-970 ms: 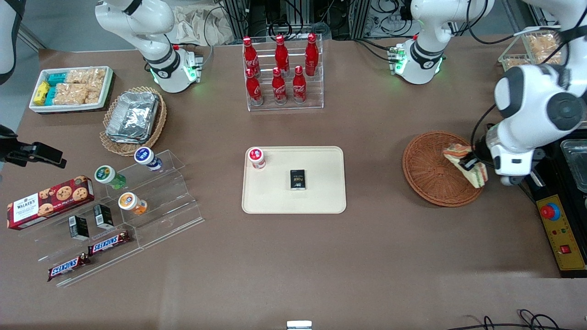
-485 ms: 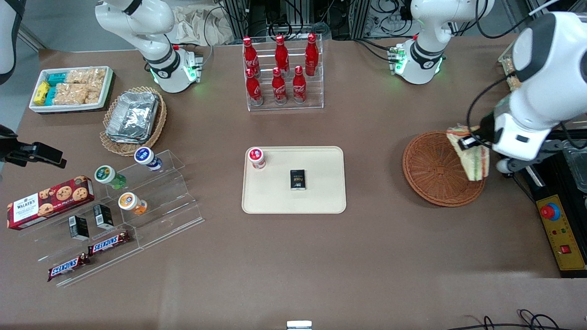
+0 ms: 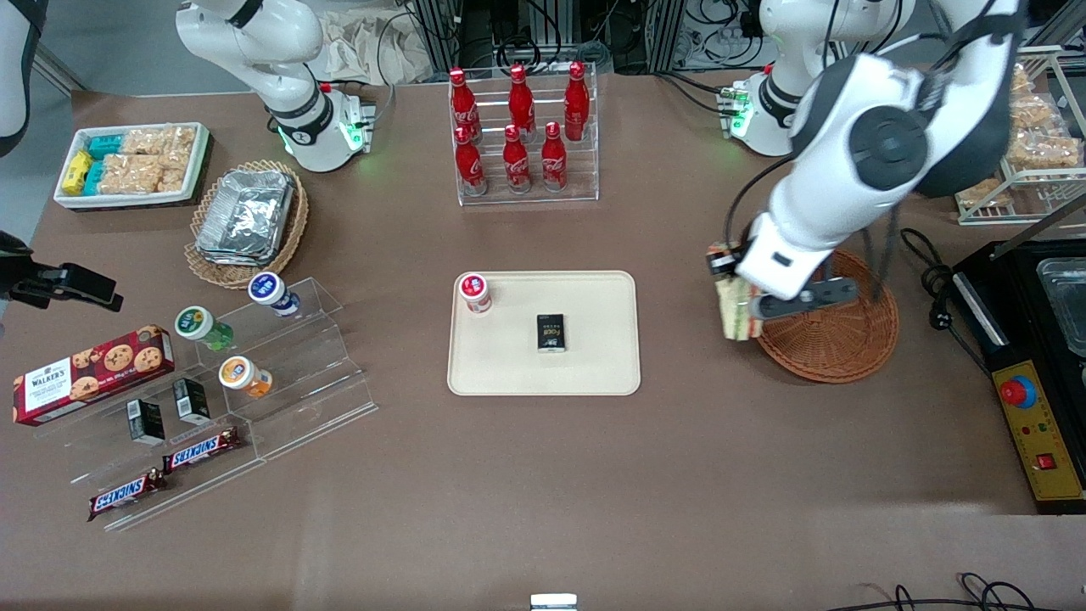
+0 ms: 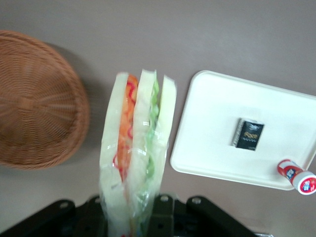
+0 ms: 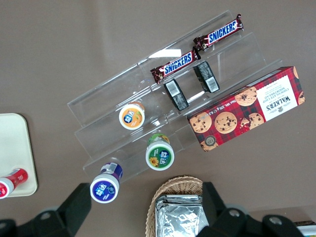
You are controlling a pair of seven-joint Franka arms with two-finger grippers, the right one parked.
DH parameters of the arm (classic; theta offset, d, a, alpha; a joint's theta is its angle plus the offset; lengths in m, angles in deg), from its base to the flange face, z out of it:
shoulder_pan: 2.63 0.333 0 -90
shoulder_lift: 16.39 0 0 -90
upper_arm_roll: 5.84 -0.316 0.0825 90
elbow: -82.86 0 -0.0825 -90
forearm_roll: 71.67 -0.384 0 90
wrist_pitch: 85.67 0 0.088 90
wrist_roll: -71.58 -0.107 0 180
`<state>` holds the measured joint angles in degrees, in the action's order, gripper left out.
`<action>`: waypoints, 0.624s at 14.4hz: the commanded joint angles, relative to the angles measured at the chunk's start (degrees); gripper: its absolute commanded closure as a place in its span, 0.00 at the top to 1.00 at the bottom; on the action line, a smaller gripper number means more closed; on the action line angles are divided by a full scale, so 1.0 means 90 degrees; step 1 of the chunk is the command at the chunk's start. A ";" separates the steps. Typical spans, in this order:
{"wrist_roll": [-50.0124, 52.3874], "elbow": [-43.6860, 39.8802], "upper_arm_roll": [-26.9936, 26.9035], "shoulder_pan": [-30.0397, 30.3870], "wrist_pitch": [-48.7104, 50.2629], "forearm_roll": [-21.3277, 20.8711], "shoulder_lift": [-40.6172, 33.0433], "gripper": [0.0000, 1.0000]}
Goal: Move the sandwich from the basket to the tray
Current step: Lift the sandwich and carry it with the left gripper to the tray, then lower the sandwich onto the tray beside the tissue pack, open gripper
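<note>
My left gripper (image 3: 730,271) is shut on the sandwich (image 3: 736,312), a pale wedge in clear wrap with orange and green filling stripes (image 4: 136,148). It hangs edge-down above the bare table, between the basket's rim and the tray. The round reddish-brown wicker basket (image 3: 840,344) (image 4: 34,98) is empty and partly covered by my arm. The cream rectangular tray (image 3: 594,369) (image 4: 212,143) lies at the table's middle. In the left wrist view the gripper (image 4: 133,217) is mostly hidden by the sandwich.
On the tray stand a red-capped bottle (image 3: 475,291) and a small black box (image 3: 551,332). A rack of red cola bottles (image 3: 522,127) stands farther from the front camera. A control box with a red button (image 3: 1039,424) sits at the table's right edge.
The gripper has lifted the sandwich out of the basket and carried it over the basket's rim toward the tray. The basket now lies empty.
</note>
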<state>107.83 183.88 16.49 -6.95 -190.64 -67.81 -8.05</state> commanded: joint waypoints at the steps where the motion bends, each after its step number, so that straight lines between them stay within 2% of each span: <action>1: 0.0073 0.0590 0.0009 -0.0504 -0.1046 0.0021 0.0224 0.00; 3: 0.0131 0.0875 0.0009 -0.0827 -0.1683 -0.0155 0.0585 0.00; 6: 0.0754 0.0826 0.0009 -0.1072 -0.2172 -0.0603 0.1122 0.00; 9: 0.0883 0.0817 0.0009 -0.1238 -0.2826 -0.0915 0.1757 0.00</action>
<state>113.67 192.23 16.78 -17.00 -213.15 -73.35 4.33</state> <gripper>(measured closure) 0.784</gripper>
